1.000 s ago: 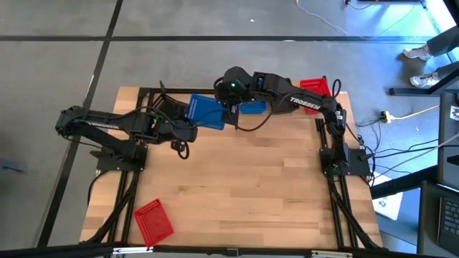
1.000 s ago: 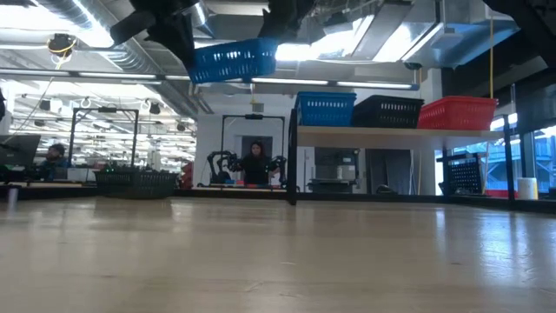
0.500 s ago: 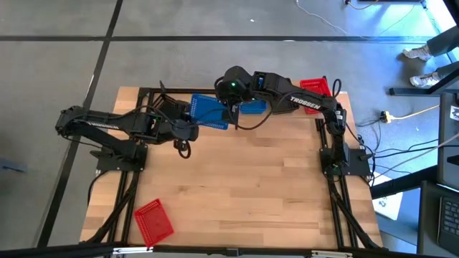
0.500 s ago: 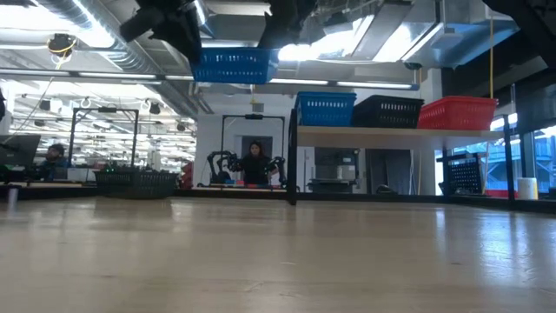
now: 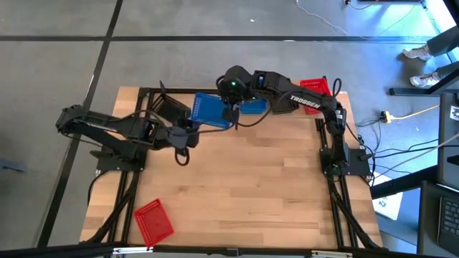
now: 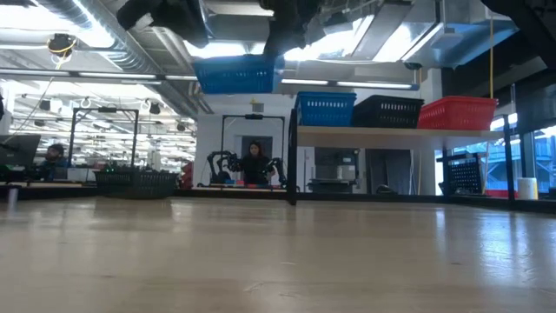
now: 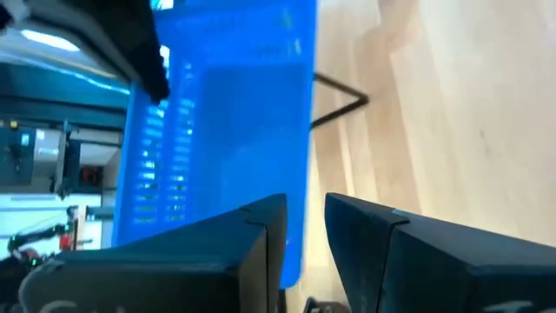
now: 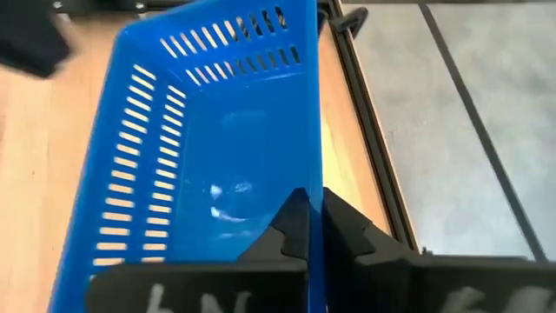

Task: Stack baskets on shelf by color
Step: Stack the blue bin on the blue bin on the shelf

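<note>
- right gripper (image 8: 313, 228) is pinched shut on the wall of a blue basket (image 5: 211, 111), holding it up in the air near the shelf (image 6: 373, 131)
- left gripper (image 7: 306, 228) sits just beside it, fingers apart, holding nothing
- looks like it's headed for the blue basket already on the shelf (image 6: 325, 109)

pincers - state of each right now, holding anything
Left pincer: open, beside the raised blue basket, not holding it.
Right pincer: shut on the blue basket's wall.
</note>
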### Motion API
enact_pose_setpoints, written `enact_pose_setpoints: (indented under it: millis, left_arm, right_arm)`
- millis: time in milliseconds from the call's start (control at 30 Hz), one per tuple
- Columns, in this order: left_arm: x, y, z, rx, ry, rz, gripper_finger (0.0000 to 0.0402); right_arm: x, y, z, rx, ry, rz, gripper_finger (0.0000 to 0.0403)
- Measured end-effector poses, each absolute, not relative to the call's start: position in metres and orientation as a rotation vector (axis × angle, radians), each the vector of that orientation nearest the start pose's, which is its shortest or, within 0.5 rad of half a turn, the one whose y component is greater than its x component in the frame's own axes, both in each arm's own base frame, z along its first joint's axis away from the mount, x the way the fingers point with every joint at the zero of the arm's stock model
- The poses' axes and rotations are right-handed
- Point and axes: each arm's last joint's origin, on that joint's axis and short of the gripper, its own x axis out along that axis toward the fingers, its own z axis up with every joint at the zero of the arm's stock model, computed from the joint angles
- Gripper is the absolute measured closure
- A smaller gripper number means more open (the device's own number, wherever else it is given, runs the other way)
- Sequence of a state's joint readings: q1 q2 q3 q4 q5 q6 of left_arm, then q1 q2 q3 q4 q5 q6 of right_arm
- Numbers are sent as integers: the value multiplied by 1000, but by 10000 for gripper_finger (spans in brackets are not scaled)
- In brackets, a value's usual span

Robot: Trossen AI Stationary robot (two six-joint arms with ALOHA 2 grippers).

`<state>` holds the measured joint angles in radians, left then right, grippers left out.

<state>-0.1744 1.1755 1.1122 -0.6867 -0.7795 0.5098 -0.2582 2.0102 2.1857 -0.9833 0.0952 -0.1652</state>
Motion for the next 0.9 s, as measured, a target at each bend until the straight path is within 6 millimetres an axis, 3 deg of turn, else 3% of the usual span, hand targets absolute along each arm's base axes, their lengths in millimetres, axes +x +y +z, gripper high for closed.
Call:
enact_pose_setpoints:
  millis: [233, 400, 533, 633, 900]
  left_arm:
    - [230, -31, 332, 843, 797, 376, 324]
    - [219, -34, 346, 867, 726, 550, 324]
    - [204, -35, 362, 834, 637, 630, 324]
    - [188, -33, 375, 783, 561, 641, 324]
    - [164, -26, 391, 709, 472, 666, 324]
  right_arm:
    - [414, -116, 375, -96, 844, -354, 402]
    - [404, -120, 390, 14, 818, -459, 402]
    - [387, -122, 416, 109, 786, -537, 402]
    - [375, -125, 423, 139, 767, -644, 402]
    - [327, -145, 437, 545, 718, -945, 400]
